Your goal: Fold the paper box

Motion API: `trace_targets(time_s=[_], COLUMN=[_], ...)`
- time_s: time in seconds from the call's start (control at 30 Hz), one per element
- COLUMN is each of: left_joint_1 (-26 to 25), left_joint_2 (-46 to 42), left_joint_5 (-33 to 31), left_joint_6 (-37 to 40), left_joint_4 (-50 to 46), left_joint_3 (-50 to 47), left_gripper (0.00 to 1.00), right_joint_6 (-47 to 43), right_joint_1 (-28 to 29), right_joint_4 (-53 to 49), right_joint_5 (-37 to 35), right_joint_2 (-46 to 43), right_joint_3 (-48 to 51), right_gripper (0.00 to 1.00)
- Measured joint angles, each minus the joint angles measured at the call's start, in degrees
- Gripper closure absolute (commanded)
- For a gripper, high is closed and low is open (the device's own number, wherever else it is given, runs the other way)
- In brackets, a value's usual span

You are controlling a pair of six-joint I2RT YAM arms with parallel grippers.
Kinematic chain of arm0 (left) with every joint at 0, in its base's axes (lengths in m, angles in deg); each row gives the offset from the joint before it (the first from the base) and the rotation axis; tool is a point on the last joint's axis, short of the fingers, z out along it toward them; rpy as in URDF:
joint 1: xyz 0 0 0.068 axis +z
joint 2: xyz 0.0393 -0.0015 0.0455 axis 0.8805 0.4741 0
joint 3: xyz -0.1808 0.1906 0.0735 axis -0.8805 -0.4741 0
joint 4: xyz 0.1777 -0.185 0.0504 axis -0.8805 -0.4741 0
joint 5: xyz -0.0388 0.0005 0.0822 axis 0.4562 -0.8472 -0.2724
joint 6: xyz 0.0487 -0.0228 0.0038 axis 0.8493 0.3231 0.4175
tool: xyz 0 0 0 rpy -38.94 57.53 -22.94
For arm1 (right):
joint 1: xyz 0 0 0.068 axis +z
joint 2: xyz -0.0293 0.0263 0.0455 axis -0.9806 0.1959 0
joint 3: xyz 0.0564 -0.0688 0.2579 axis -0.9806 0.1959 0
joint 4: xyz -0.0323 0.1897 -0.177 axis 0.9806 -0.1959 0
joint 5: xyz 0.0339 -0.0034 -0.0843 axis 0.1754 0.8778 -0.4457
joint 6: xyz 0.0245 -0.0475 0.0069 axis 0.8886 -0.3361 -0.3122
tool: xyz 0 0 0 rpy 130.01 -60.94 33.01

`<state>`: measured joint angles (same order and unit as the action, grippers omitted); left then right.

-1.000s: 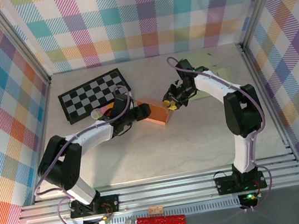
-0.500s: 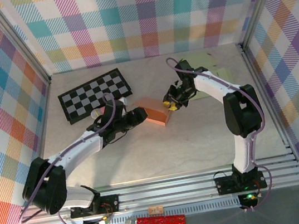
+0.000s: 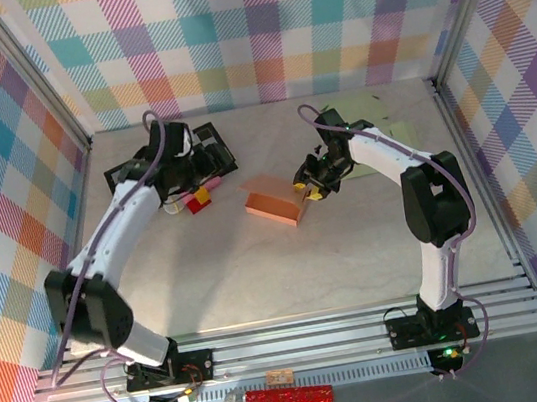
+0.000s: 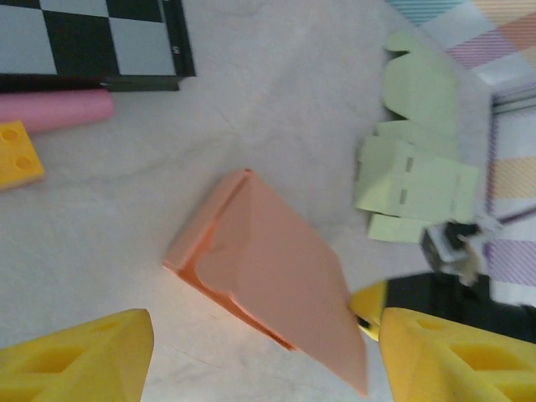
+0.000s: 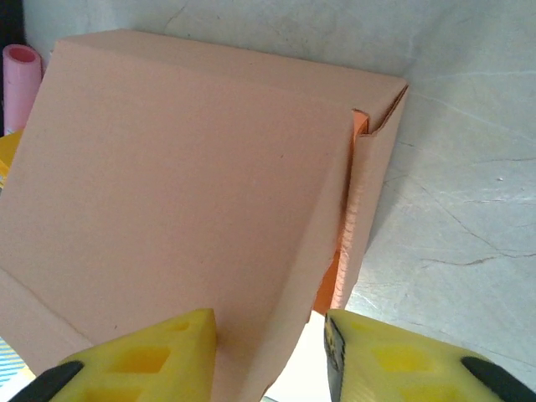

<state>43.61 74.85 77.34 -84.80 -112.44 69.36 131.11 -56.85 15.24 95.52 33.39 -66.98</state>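
The orange paper box (image 3: 275,207) lies on the table mid-scene, folded into a low tray with its long lid flap partly raised. My right gripper (image 3: 309,187) is at its right end. In the right wrist view that end of the box (image 5: 193,193) sits between my fingers (image 5: 268,356), with a small gap on the right finger's side. My left gripper (image 3: 204,162) hovers back-left over the checkerboard mat's edge, open and empty. From there the box (image 4: 268,276) shows ahead between its wide-set fingertips (image 4: 264,360).
A checkerboard mat (image 3: 142,169) lies at the back left, with a pink cylinder (image 3: 213,183) and a yellow-and-red block (image 3: 198,201) next to it. Flat green paper cut-outs (image 3: 372,115) lie at the back right. Patterned walls enclose the table.
My left arm has swung away from the box, up and left to the checkerboard mat. The right gripper stays at the box's right end and its jaws have widened slightly.
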Motion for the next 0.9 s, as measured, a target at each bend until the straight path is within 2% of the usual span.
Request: trace_targets(time_s=[0.17,0.37,0.5,0.9], left_joint_1=[0.94,0.46,-0.61,-2.54], left_joint_2=[13.6,22.18,24.3,25.64], left_joint_5=[2.69,5.64,6.21,7.02], left_joint_6=[4.94,8.68,10.23,12.7], left_joint_4=[-3.06,-3.28,-3.34,-1.33], left_joint_3=[8.44,10.51,10.51,7.3], left_gripper=[0.29,0.3,0.31,0.46], right_joint_6=[-1.01,-2.43,-3.32,-5.66], right_joint_1=[0.13,0.35,0.37,0.37], right_joint_4=[-0.5,-0.96,-1.18,-1.79], right_joint_5=[-0.22,-0.9,-1.4,-3.32], right_joint_2=[0.31,2.1,2.73,4.94], right_joint_3=[-0.04,-0.07,-0.07,-0.07], right_gripper=[0.54,0.51,0.51,0.5])
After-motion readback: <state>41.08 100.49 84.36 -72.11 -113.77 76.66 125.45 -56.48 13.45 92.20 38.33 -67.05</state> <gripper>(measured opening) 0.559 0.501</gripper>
